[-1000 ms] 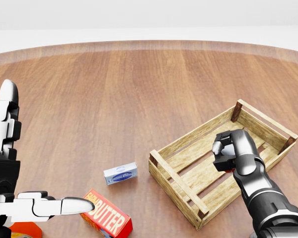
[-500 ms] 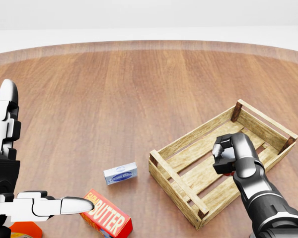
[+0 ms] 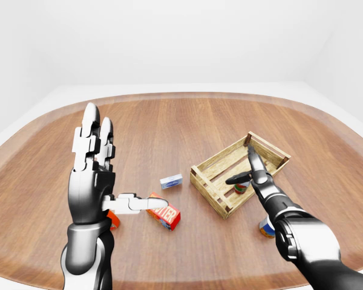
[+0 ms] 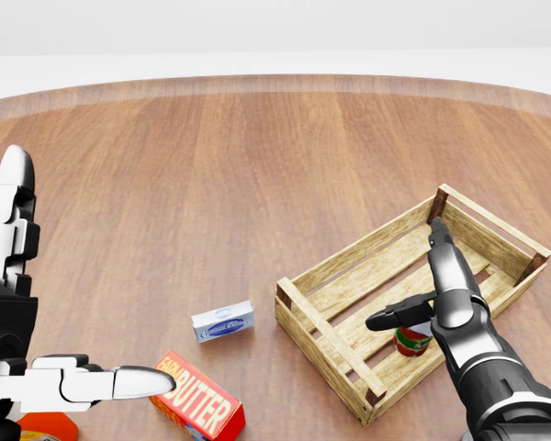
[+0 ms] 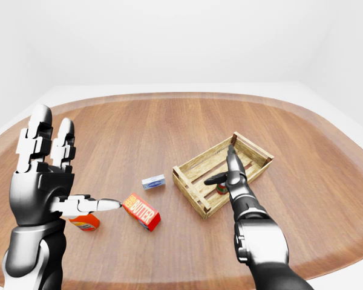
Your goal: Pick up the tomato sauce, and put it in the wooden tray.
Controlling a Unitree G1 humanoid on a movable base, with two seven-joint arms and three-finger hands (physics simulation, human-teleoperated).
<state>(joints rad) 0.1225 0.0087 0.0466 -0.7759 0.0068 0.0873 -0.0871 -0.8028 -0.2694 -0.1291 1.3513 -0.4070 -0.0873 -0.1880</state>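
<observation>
The tomato sauce, a small red can with a green band, stands on the slats inside the wooden tray, near the tray's lower right wall. My right hand hovers just above the can with its fingers spread open; the thumb points left and nothing is held. At the left of the views my left hand is raised and open, palm flat and thumb pointing right, holding nothing.
A red butter box and a small blue-and-white box lie left of the tray. An orange item sits under my left hand. Another can stands outside the tray at its lower right.
My right hand, shut around the can over the tray before, has opened. The can now stands free on the tray's slats. The left hand has not moved.
</observation>
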